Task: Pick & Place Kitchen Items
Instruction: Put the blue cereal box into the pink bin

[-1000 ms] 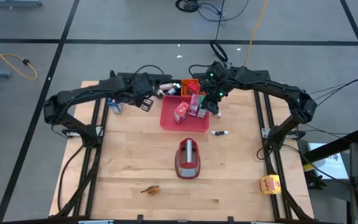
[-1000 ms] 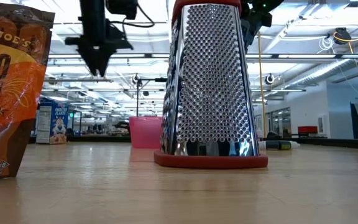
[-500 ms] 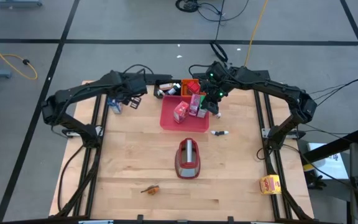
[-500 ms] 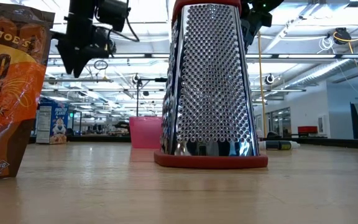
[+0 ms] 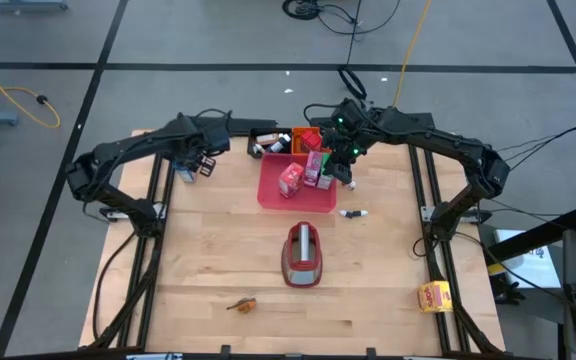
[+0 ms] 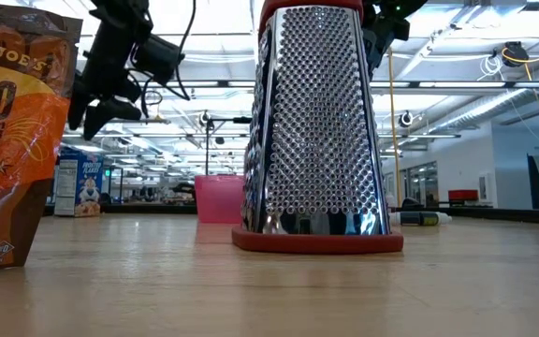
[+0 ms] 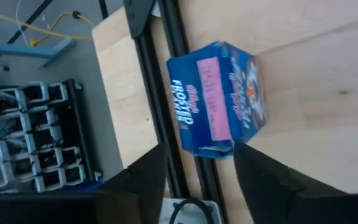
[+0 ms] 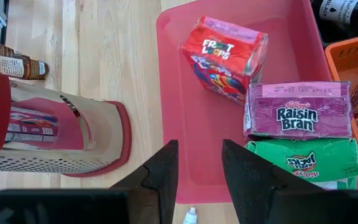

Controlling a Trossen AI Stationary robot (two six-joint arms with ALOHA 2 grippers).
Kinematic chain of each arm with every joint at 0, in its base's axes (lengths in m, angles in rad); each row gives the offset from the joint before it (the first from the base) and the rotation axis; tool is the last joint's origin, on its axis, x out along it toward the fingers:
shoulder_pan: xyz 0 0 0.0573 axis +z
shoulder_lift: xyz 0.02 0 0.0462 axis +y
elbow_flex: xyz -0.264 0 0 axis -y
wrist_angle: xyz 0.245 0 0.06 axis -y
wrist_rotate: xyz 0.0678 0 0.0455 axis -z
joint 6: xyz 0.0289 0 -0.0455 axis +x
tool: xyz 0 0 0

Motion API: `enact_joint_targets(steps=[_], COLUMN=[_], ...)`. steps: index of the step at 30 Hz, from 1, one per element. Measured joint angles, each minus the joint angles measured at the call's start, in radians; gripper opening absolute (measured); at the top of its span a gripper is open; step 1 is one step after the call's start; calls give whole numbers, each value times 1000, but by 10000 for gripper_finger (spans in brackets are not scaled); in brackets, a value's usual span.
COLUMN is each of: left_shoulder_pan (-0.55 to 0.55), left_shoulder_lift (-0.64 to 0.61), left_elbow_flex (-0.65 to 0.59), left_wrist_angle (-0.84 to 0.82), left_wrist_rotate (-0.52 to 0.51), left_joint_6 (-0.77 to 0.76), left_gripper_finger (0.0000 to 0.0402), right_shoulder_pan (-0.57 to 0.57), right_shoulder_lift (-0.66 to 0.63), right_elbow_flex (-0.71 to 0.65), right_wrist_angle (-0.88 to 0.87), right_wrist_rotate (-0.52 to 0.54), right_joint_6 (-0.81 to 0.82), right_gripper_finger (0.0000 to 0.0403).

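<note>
My left jaws [image 7: 194, 171] are standing spread and gripping nothing, hovering above the blue carton [image 7: 216, 96], which is lying on the table [image 5: 208, 250] by its left rear edge. My right jaws [image 8: 197, 171] are sitting parted and empty over the pink tray [image 8: 179, 118].

I judge the task as partly advanced. Three cartons are resting in the tray: red [image 8: 225, 53], purple [image 8: 297, 112], green [image 8: 303, 158]. The grater [image 5: 303, 255] is standing mid-table. Outstanding, in my judgement: the blue carton, the yellow carton [image 5: 433, 296], the orange-brown piece [image 5: 243, 304] and the tiny bottle [image 5: 353, 213].
</note>
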Motion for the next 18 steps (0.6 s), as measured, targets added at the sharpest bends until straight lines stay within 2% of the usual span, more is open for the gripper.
enact_joint_targets(steps=[5, 9, 13, 18], left_shoulder_pan=[17, 30, 56, 102], left_shoulder_lift=[0, 0, 0, 0], left_elbow_flex=[-1, -1, -1, -1], left_wrist_angle=[28, 60, 84, 83], left_wrist_rotate=[1, 28, 49, 49], left_joint_6=[5, 31, 49, 54], left_gripper_finger=[242, 267, 279, 275], right_shoulder_pan=[0, 0, 0, 0], right_shoulder_lift=[0, 0, 0, 0], right_elbow_flex=[0, 0, 0, 0], right_wrist_angle=[0, 0, 0, -4], right_wrist_rotate=[0, 0, 0, 0], right_joint_6=[0, 0, 0, 0], right_gripper_finger=[114, 114, 114, 114])
